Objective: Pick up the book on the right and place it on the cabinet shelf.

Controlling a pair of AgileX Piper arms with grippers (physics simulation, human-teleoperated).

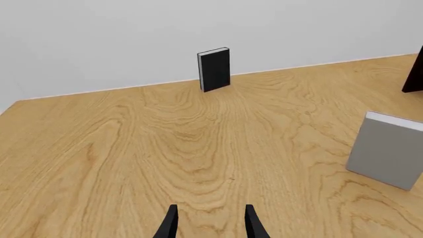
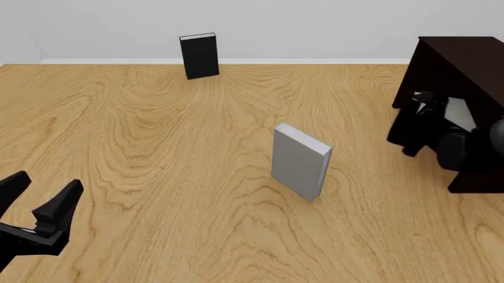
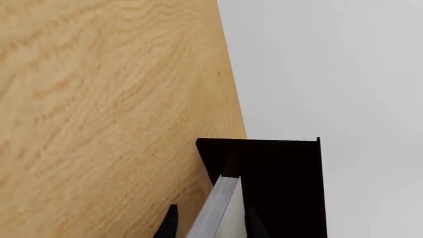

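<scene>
No readable writing. Right end effector [image 3: 208, 223] is open around the grey book [image 3: 215, 210] at the cabinet [image 2: 461, 71] opening; left end effector [image 2: 39, 194] is sitting wide, empty.

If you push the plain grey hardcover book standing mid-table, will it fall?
Probably: the grey book stands upright on its narrow edge, so a push on its broad cover should tip it. It looks stiff, not floppy.
</scene>
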